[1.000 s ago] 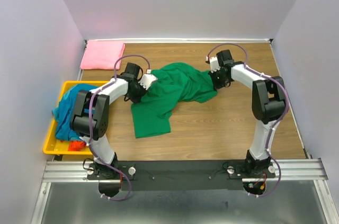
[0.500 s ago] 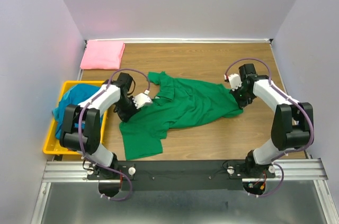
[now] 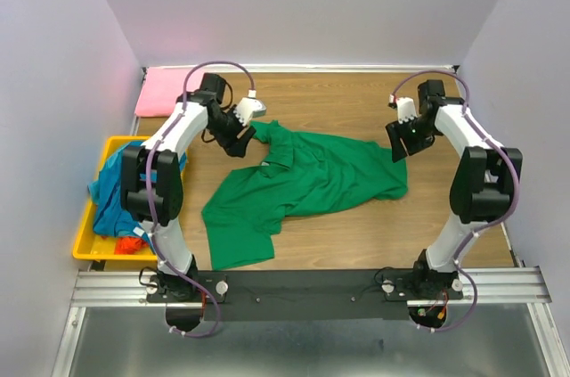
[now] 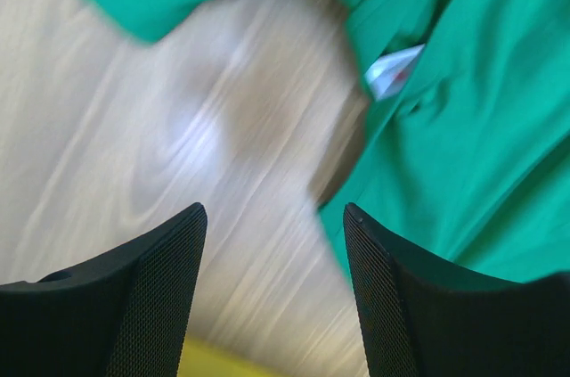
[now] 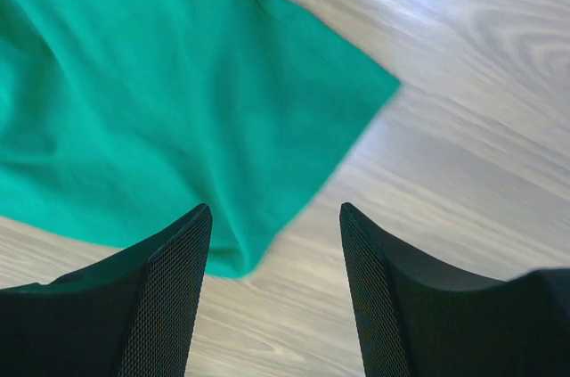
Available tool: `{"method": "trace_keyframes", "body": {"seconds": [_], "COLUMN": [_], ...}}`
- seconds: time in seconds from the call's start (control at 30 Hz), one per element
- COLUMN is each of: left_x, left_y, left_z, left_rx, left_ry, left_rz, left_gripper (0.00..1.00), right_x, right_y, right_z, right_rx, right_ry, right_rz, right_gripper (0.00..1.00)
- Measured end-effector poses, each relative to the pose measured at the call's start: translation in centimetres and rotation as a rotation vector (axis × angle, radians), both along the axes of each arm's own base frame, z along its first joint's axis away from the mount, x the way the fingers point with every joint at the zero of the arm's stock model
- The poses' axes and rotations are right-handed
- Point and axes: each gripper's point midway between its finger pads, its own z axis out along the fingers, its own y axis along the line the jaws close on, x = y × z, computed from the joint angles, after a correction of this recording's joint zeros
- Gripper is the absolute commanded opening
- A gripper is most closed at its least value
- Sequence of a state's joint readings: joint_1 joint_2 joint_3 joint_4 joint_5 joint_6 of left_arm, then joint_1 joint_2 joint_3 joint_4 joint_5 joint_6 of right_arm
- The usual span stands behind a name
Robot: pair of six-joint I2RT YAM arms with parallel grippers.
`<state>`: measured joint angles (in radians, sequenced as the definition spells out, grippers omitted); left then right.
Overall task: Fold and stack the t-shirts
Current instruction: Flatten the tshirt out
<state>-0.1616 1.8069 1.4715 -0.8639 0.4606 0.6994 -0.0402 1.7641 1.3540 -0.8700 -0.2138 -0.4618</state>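
I've just dropped the green t-shirt point(image 3: 312, 181) spread on the surface point(image 3: 356, 234); left and right jaws gape empty, folding next

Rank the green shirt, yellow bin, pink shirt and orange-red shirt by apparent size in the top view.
1. green shirt
2. yellow bin
3. pink shirt, partly hidden
4. orange-red shirt, only a scrap showing

A bright green t-shirt point(image 3: 312, 183), plain but for a white neck label point(image 4: 392, 69), on the pale wood-grain table point(image 3: 356, 234). Also seen: a plain pink shirt point(image 3: 165, 92), a teal-blue shirt point(image 3: 111, 183), an orange-red scrap point(image 3: 132, 243), a yellow bin point(image 3: 98, 255), and purple cables point(image 3: 218, 64).
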Motion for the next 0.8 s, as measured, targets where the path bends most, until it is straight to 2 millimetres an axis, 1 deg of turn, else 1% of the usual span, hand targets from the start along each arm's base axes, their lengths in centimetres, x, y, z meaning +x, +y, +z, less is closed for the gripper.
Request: {"method": "trace_keyframes", "body": {"seconds": [0.13, 0.17, 0.27, 0.3, 0.33, 0.37, 0.4, 0.43, 0.53, 0.63, 0.7, 0.8], "left_x": [-0.7, -1.2, -2.2, -2.4, -2.7, -2.9, -3.1, -3.2, -3.6, -4.4, -4.6, -5.3], "left_y": [-2.6, -3.3, -4.2, -4.5, -4.6, -4.5, -4.4, -4.2, -3.3, -2.0, -0.4, 2.8], "left_z": [-2.3, -3.3, -5.0, -5.4, -5.9, -6.2, -6.5, -6.8, -7.8, -8.4, -7.9, -7.0], "left_rx": [-0.035, -0.038, -0.037, -0.037, -0.037, -0.035, -0.027, -0.019, 0.005, 0.026, 0.037, 0.065], "left_ry": [0.060, 0.081, 0.123, 0.127, 0.137, 0.143, 0.149, 0.151, 0.164, 0.185, 0.177, 0.161], "left_rz": [-0.019, -0.026, -0.026, -0.024, -0.019, -0.013, -0.002, 0.006, 0.034, 0.068, 0.110, 0.185], "left_gripper": [0.73, 0.73, 0.69, 0.66, 0.54, 0.46, 0.38, 0.23, 0.01, 0.00, 0.00, 0.00], "right_x": [0.9, 1.2, 1.6, 1.6, 1.6, 1.6, 1.6, 1.7, 1.9, 1.9, 1.8, 1.1], "right_y": [1.0, 1.1, 1.3, 1.3, 1.3, 1.3, 1.3, 1.2, 0.7, 0.2, -0.1, -0.5], "right_z": [-1.8, -2.4, -4.0, -4.2, -4.7, -4.9, -5.1, -5.3, -5.5, -5.8, -6.0, -6.0], "right_rx": [0.059, 0.068, 0.081, 0.082, 0.084, 0.084, 0.080, 0.075, 0.050, 0.021, 0.004, -0.020], "right_ry": [0.058, 0.074, 0.112, 0.117, 0.129, 0.134, 0.136, 0.138, 0.134, 0.130, 0.126, 0.120], "right_rz": [-0.028, -0.036, -0.069, -0.075, -0.085, -0.091, -0.096, -0.102, -0.111, -0.117, -0.119, -0.114], "right_gripper": [0.67, 0.67, 0.67, 0.67, 0.66, 0.66, 0.65, 0.65, 0.63, 0.62, 0.61, 0.61]}}
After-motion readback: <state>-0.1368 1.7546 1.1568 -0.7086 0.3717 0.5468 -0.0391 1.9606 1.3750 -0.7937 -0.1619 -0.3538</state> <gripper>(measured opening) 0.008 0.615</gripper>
